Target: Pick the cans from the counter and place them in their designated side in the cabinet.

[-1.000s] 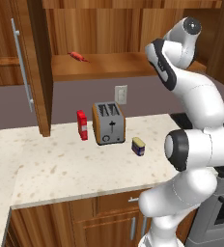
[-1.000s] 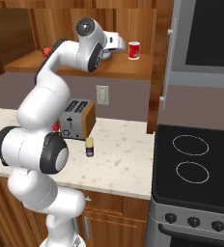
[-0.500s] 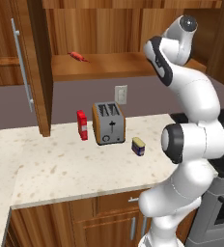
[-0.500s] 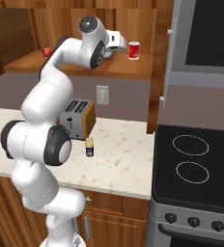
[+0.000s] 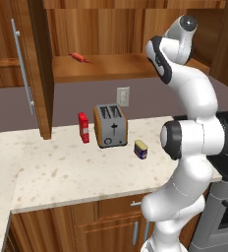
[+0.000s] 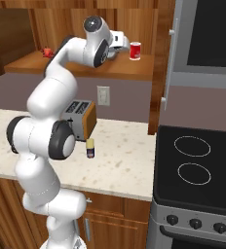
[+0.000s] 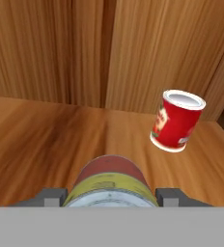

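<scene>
Arm little changed since earlier frame, upper link tipped slightly. Pincer [image 7: 109, 195] partly open, clamped on round can [image 7: 109, 181], poised above cabinet [image 5: 106, 66] shelf near red can [image 7: 176, 120]. Step: placing first can. Next: lower, release upright. Blue can [image 5: 141, 148] waits on counter [image 5: 62, 167]

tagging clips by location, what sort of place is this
A simulated home kitchen, by the look of it: a toaster on the speckled counter, a black stovetop beside it, and an open wooden wall cabinet above.
</scene>
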